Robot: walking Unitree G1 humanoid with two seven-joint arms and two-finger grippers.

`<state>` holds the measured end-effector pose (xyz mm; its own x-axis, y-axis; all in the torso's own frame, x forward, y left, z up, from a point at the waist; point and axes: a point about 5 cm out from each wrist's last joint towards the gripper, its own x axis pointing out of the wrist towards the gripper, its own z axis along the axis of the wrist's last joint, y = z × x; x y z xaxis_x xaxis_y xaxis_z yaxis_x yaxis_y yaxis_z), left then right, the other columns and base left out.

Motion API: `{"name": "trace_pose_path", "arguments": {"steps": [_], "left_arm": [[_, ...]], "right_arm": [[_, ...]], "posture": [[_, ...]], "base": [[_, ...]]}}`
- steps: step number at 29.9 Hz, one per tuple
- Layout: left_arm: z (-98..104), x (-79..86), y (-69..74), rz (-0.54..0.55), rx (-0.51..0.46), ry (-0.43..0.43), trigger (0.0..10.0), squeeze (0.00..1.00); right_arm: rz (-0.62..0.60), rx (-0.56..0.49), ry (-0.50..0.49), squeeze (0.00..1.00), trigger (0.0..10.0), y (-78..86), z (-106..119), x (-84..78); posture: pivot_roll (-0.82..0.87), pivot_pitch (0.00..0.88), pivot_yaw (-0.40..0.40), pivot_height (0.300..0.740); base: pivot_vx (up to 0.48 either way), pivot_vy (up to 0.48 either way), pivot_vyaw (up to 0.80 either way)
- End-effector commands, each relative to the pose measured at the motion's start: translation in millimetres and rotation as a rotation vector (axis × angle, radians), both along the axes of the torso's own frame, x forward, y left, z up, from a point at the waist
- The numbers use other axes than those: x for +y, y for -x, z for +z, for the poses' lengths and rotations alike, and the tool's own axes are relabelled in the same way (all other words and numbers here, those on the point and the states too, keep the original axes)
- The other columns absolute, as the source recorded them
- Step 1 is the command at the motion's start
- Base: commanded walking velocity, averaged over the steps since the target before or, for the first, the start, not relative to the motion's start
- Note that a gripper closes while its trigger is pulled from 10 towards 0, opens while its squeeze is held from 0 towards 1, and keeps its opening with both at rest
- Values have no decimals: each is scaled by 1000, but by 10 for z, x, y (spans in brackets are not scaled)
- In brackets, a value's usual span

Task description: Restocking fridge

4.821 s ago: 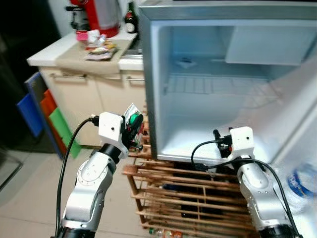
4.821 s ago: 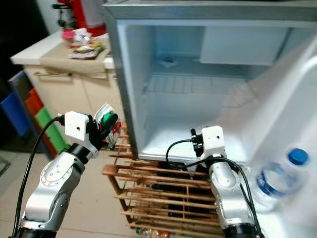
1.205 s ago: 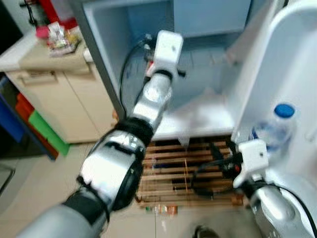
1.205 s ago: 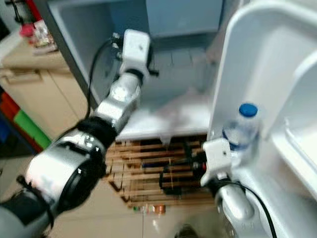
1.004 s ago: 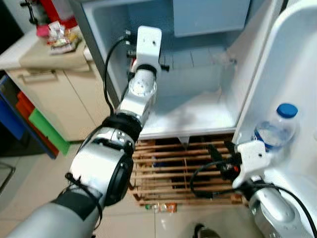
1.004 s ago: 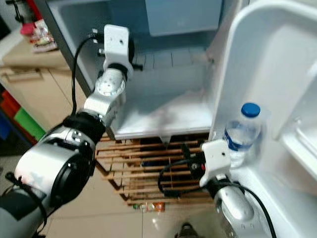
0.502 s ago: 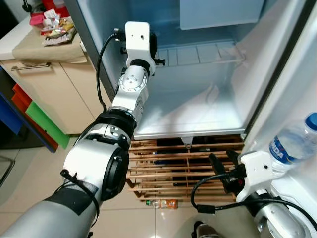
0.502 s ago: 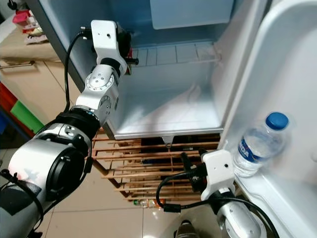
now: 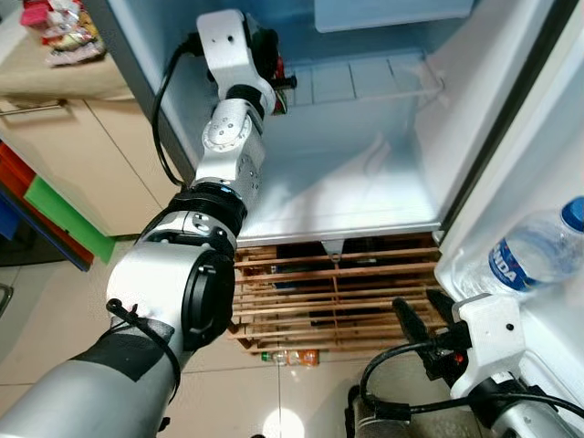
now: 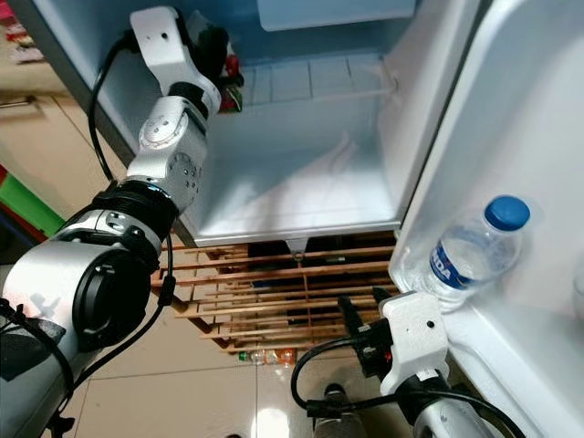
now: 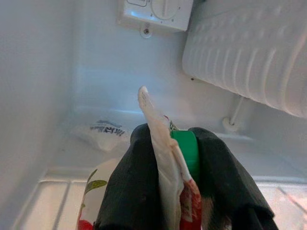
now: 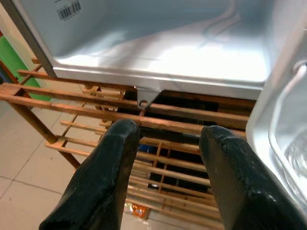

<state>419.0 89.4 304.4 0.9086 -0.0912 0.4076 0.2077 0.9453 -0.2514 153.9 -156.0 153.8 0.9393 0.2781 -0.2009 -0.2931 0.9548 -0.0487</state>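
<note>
My left gripper [image 9: 276, 75] reaches into the open fridge at the level of the wire shelf [image 9: 365, 80]. It is shut on a white and red pouch [image 11: 162, 153] with a green cap [image 11: 188, 149], gripped between both black fingers [image 11: 125, 191]. A small white packet [image 11: 102, 132] lies at the back of the shelf beyond the pouch. The right gripper [image 12: 165, 143] hangs low and open in front of the wooden rack [image 9: 338, 297], holding nothing. A water bottle [image 10: 470, 246] with a blue cap stands in the door shelf [image 10: 497, 347].
The fridge floor [image 9: 347, 196] lies below the shelf, with a freezer flap [image 9: 392, 11] above. Its open door [image 10: 538, 137] stands at the right. A cream cabinet [image 9: 64, 137] is at the left. Small bottles [image 9: 287, 358] lie on the tiled floor under the rack.
My left arm has carried the pouch from outside the fridge up to the wire shelf and pushed a little deeper. The right arm has stayed at about the same height. The camera has tilted down and closer.
</note>
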Motion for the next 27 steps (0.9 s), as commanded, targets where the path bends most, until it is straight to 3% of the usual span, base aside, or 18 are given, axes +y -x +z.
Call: {"name": "trace_pose_path", "arguments": {"steps": [1, 4, 10, 11, 12, 17, 22, 27], "left_arm": [[-118, 37, -24, 9, 68, 24, 10000, 0], [-100, -34, -16, 12, 61, -5, 10000, 0], [-8, 35, -25, 57, 38, -48, 10000, 0], [8, 60, -27, 64, 34, -51, 10000, 357], [17, 83, -30, 69, 32, -53, 10000, 969], [60, 172, -39, 92, 24, -67, 10000, 1000], [307, 287, -38, 127, -23, -53, 10000, 1000], [447, 273, -23, 114, -63, -68, 10000, 1000]], "right_arm": [[17, 10, -14, 0, 10000, 41, 17, 39], [14, 25, -10, 0, 10000, 66, 11, 38], [9, 34, -11, 0, 10000, 85, 15, 44], [8, 36, -11, 0, 10000, 92, 15, 46], [7, 38, -11, 0, 10000, 97, 14, 48], [3, 45, -10, 0, 10000, 106, 12, 51], [-1, 42, -10, 0, 10000, 84, 13, 56], [-2, 40, -9, 0, 10000, 64, 7, 68]], "posture": [[-446, 245, 136, 740], [-446, 248, 137, 740], [-453, 257, 143, 740], [-453, 258, 144, 740], [-455, 259, 144, 740], [-458, 261, 145, 740], [-455, 256, 149, 740], [-450, 253, 152, 740]], "base": [[0, 0, 0], [0, 0, 0], [0, 0, 0], [0, 0, 0], [0, 0, 0], [0, 0, 0], [0, 0, 0], [0, 0, 0]]}}
